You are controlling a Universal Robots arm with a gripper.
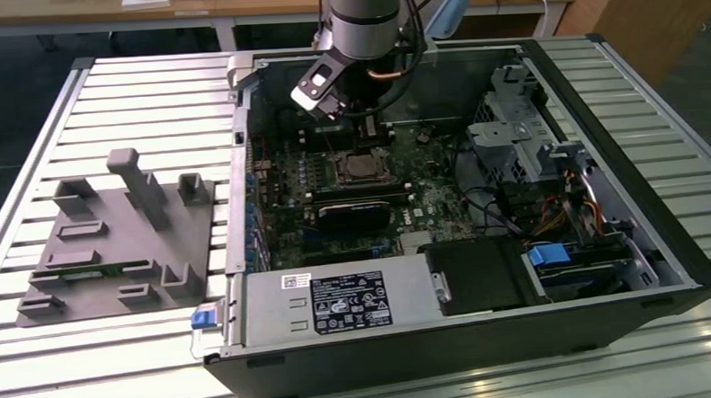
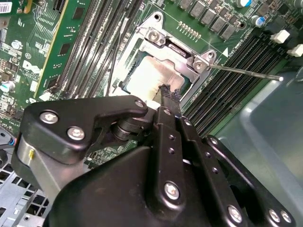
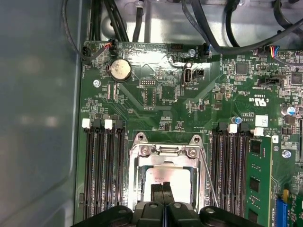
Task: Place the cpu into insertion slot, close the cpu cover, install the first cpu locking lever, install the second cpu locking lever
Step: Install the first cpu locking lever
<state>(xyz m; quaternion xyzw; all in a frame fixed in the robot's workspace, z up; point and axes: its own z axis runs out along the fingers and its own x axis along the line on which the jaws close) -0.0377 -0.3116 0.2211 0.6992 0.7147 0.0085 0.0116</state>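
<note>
Jaws shut: the two black fingers are pressed flat tog., nothing visible betw. them.

Second wrist view: the gripper points its closed tip down at the cpu, at or just above the near edge of the silver top. Can't tell if it touches. A closed tip suits pushing or hooking rather than carrying, I'd judge. The cpu lies flat inside the window of the cpu cover, which looks to be down over it, so chip placed and cover closed, prob. One locking lever, a thin steel rod, sticks out from the cover's corner across the memory slots. It seems to stand off the board, so prob. not latched yet.

First wrist view: the gripper sits over the near side of the cpu, w/ the cpu cover square round the chip. The locking lever runs slanted just beside the cover, betw. it and the memory slots. No catch seen holding it. A coin cell sits further along the board, well apart.

Exterior view: the arm hangs into the open pc case, gripper just above the insertion slot w/ the chip in it. A memory module stands near the slot, on the side toward the power supply. A grey fixture rests on the slatted table at the exterior view's left, well apart from the case and not part of this work, I'd say.
</note>
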